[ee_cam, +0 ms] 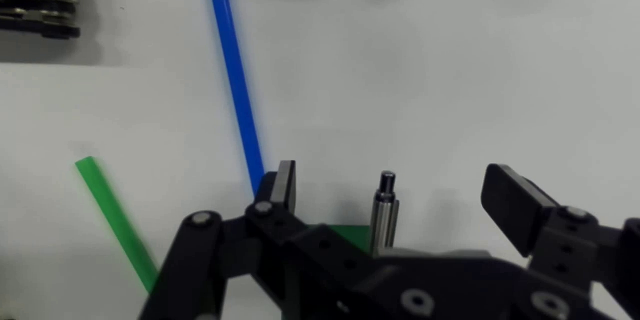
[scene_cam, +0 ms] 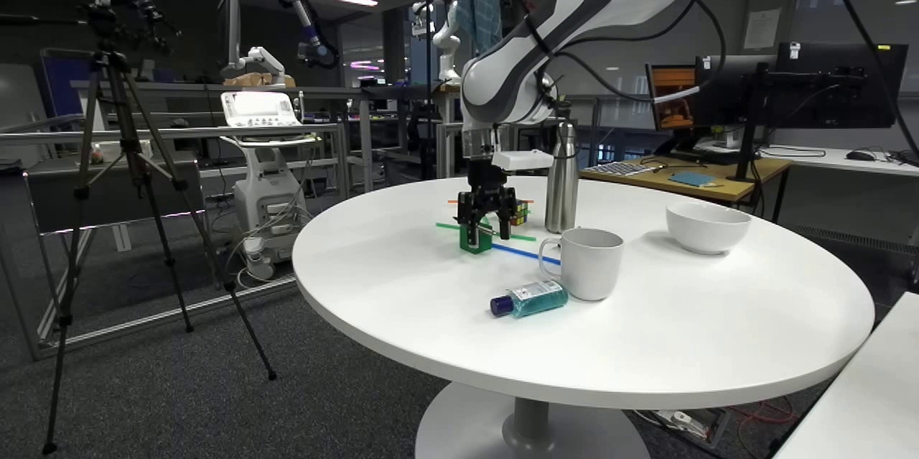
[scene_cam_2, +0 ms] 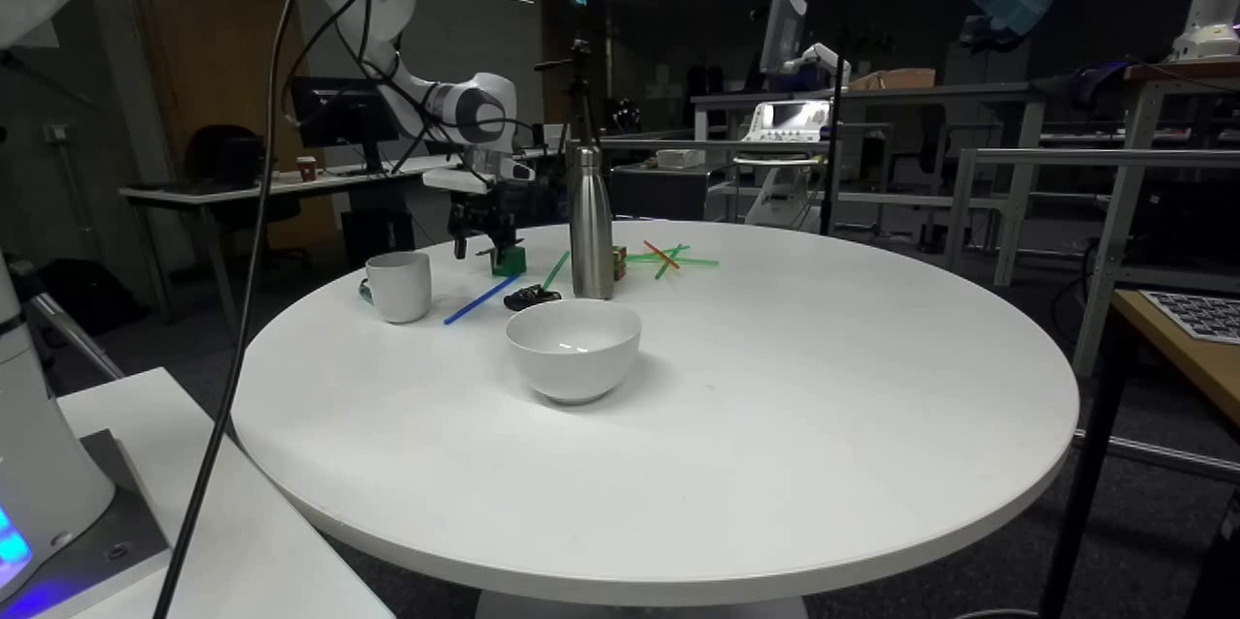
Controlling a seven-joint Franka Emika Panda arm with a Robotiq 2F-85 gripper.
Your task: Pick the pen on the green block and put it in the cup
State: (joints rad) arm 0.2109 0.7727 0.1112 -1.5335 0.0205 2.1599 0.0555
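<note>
Jaws foremost, spread wide, gripping nothing; pen (ee_cam: 383, 220) lies between them on green block (ee_cam: 354, 235), end jutting past edge.

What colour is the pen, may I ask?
The pen looks mostly silver where visible, best seen in the wrist view.
</note>
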